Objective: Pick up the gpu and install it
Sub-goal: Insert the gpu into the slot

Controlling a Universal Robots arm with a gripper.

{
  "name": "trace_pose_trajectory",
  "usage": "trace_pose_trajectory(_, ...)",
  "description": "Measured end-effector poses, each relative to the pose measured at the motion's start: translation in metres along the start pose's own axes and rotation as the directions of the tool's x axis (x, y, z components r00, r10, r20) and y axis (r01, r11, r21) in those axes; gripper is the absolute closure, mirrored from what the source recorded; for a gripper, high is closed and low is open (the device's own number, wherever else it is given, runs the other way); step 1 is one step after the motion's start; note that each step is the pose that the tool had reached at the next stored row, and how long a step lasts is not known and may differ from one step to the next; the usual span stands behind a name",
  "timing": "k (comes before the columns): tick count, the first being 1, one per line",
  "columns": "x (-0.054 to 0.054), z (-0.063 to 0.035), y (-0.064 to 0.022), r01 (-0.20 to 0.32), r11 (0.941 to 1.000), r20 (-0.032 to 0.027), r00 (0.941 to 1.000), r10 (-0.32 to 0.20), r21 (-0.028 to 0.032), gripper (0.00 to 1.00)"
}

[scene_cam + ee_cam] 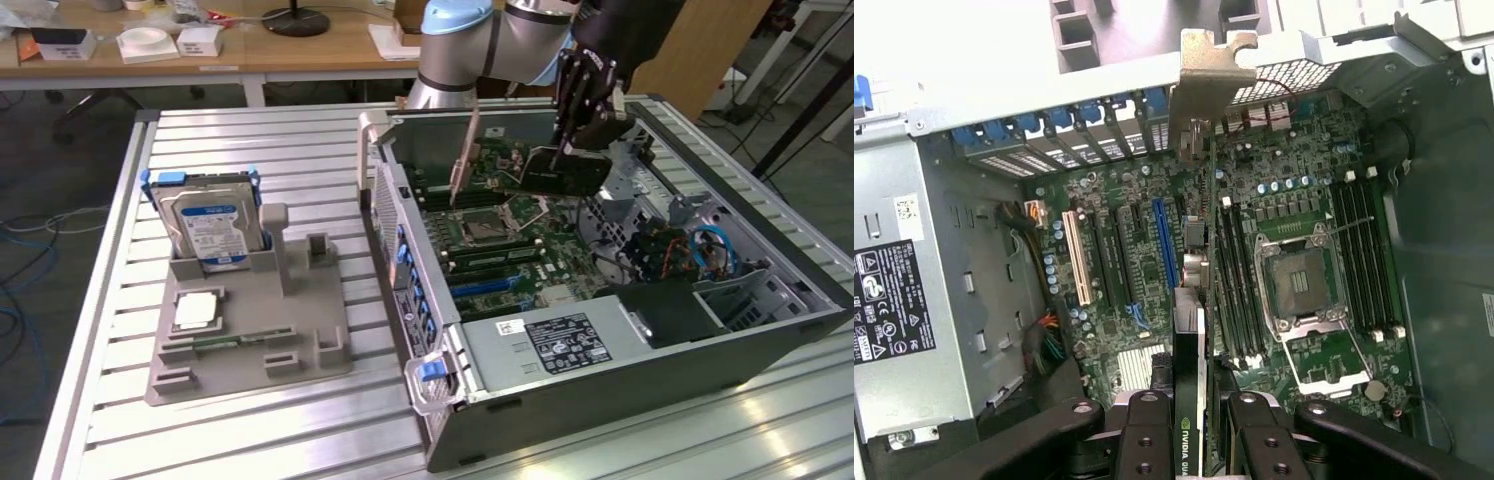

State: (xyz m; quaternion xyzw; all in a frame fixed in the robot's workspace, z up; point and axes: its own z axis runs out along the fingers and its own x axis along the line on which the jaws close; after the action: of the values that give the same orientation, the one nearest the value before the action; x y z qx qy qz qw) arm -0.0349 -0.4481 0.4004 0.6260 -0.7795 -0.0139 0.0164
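While clamped edge-on between the fingers (1144,432) of the black gripper (1191,420), the thin green-and-black gpu (558,172) is held above the green motherboard (514,255) inside the open grey computer case (747,350), long axis parallel to the blue expansion slot (1165,240).

The case (641,390) lies open above the motherboard (514,250), where the gpu (561,172) hangs; power supply (547,345) blocks one end.

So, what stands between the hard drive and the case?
In the exterior view, two grey posts of the holder stand between the hard drive and the case, then a narrow bare strip of table.
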Motion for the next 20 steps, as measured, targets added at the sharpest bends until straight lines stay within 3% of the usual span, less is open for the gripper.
trace_pose_trajectory(9,0.0,0.0001,0.0,0.003,1.0,-0.0001,1.0,-0.003,0.0001,0.74)
trace_pose_trajectory(20,-0.0001,0.0037,-0.0002,0.043,0.9991,-0.0016,0.9991,-0.043,0.0011,0.74)
